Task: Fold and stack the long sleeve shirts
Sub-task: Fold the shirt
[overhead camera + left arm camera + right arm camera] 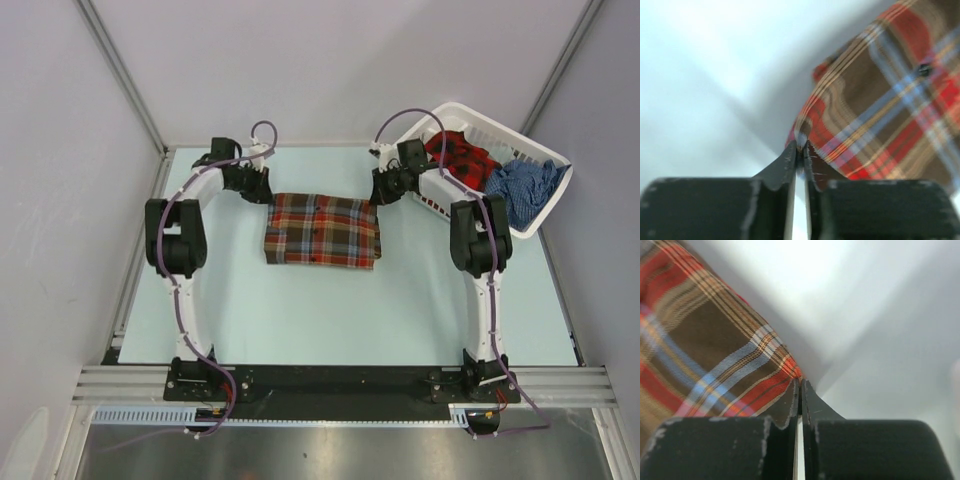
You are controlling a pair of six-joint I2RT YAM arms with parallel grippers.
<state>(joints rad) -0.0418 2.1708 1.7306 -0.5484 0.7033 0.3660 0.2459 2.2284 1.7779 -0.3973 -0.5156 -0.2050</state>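
Observation:
The brown/red-orange/light-blue plaid shirt (322,230) lies folded into a rectangle on the pale table. My left gripper (268,196) is at its far left corner; in the left wrist view the gripper (801,146) is shut, with the shirt (890,100) corner pinched at its tips. My right gripper (378,197) is at the far right corner; in the right wrist view it (800,385) is shut on the shirt (705,350) corner. The red-and-black plaid shirt (460,157) and the blue checked shirt (524,186) lie crumpled in the basket.
The white plastic laundry basket (536,224) stands at the table's far right corner, just behind my right arm. Grey walls enclose the table on three sides. A black rail with the arm bases (330,382) runs along the near edge.

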